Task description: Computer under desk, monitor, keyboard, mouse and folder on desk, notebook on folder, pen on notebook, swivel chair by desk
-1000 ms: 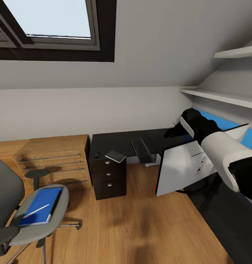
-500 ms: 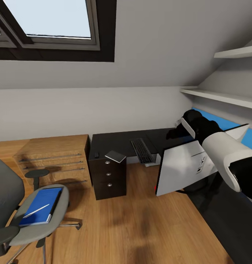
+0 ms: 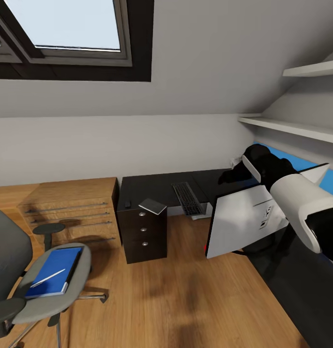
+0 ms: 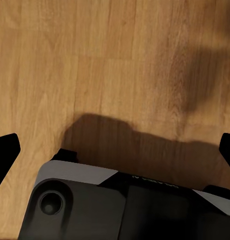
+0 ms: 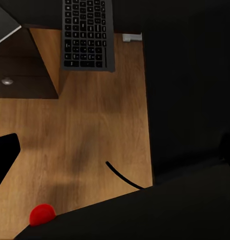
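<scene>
- The right pincer [image 5: 115,150] is stretched out over the glossy black tabletop [image 3: 152,186]. Its wrist view shows one dark fingertip [image 5: 4,155] far to one side and the other only faintly against the dark surface, so it reads as spread wide, with nothing between the tips.
- The keyboard [image 3: 187,197] lies on the tabletop a little way from this pincer, toward the robot's left. One end appears to jut past the tabletop's front edge, above the wooden floor [image 3: 186,295].
- The monitor [image 3: 239,220] is tilted close below the right arm, on the robot's side of the pincer, with its white back to the head camera. I cannot tell what its stand rests on.
- The notebook [image 3: 152,206] sits at the tabletop's corner above the dark drawers, beyond the keyboard from the right pincer.
- The swivel chair [image 3: 21,290] stands well apart from the right pincer, far off to the robot's left, in front of a low light-wood cabinet [image 3: 69,203].
- The folder [image 3: 52,270] lies flat on the chair seat, and the pen [image 3: 48,278] rests across its cover.
- The left pincer [image 4: 115,150] hangs over bare floor, fingertips wide apart and holding nothing.
</scene>
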### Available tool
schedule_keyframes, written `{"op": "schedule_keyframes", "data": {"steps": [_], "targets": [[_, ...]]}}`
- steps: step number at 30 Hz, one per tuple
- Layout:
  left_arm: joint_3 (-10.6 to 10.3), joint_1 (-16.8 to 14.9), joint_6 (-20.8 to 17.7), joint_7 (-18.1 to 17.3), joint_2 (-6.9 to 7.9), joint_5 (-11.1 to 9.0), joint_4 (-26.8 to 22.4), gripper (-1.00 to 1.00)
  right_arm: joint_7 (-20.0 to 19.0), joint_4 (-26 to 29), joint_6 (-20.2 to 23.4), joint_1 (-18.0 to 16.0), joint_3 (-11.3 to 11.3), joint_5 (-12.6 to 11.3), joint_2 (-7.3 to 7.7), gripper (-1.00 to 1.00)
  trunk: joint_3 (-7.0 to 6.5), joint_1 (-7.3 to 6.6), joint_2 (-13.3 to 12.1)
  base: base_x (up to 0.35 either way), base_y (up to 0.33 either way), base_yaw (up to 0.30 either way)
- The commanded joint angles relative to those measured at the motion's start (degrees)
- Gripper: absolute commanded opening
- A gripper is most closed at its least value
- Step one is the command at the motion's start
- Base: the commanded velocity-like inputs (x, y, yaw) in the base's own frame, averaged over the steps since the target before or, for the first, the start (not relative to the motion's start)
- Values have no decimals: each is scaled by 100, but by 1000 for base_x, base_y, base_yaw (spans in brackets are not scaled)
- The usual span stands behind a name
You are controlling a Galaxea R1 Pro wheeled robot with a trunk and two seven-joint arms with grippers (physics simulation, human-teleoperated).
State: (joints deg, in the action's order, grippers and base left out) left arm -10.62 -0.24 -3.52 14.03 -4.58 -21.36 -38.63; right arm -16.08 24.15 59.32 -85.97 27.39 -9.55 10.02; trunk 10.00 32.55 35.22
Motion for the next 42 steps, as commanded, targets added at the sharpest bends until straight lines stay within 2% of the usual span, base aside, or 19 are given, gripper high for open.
{"op": "schedule_keyframes", "data": {"steps": [1,38,42], "targets": [[-28,-2,-23,47,3,-44,-13,100,6,8,20,-7,47,-37,10,100,10,2,9,0,0,0],[-36,-2,-24,47,5,-44,-13,100,-1,9,9,-7,65,21,16,100,10,2,9,0,0,0],[-36,-2,-26,47,2,-44,-13,100,-11,4,5,-7,132,153,17,100,10,2,9,0,0,0]]}}
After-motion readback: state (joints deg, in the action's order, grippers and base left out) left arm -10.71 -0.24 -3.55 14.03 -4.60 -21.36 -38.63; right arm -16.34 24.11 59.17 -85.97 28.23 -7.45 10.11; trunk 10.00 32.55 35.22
